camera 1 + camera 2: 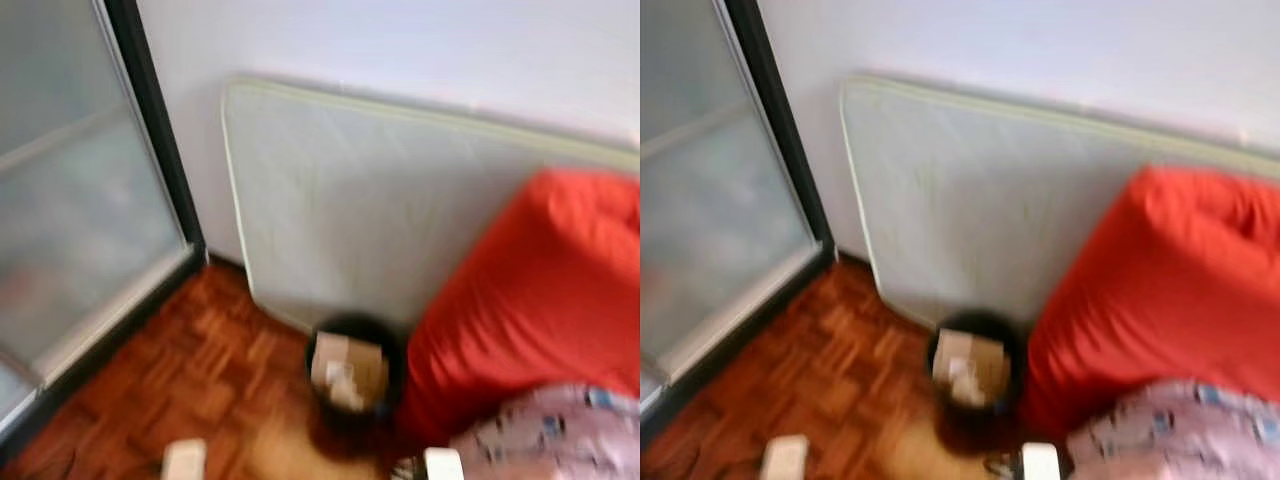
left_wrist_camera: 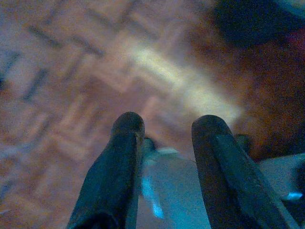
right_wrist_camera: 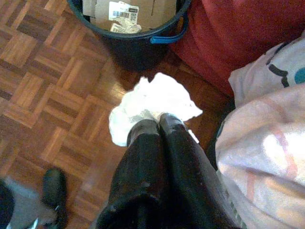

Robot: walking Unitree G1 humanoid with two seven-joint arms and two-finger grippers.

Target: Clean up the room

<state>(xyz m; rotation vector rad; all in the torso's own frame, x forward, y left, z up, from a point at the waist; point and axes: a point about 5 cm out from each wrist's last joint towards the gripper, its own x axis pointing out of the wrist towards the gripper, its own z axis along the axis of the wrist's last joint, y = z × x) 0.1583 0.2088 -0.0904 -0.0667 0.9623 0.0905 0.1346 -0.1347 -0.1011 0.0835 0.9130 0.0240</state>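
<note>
Head views are blurred. Landmark is the dark bin (image 1: pixel 352 375) standing on the parquet floor (image 1: pixel 190 380) just in front of a pale mattress (image 1: pixel 400 210) that leans on the white wall (image 1: pixel 400 45). Bin holds cardboard (image 3: pixel 143 9) with a printed label (image 3: pixel 123 9); blue handle (image 3: pixel 167 36) on its rim in the right wrist view. Red beanbag (image 1: pixel 530 300) sits touching the bin on its right side; a patterned pinkish fabric (image 1: pixel 550 435) lies in front of the beanbag, nearer the robot. Frosted glass door (image 1: pixel 80 200) with black frame stands well left of the bin. Right gripper (image 3: pixel 159 122): fingers pressed together, pinching a crumpled white tissue (image 3: pixel 150 102), held above the floor just short of the bin, between the bin and the robot. Left gripper (image 2: pixel 164 129): fingers apart, nothing between them, pointing down at the floor with the bin's dark shape at the far edge of that view. A black finger of the left gripper shows near the right gripper, on the robot's side of the bin.
</note>
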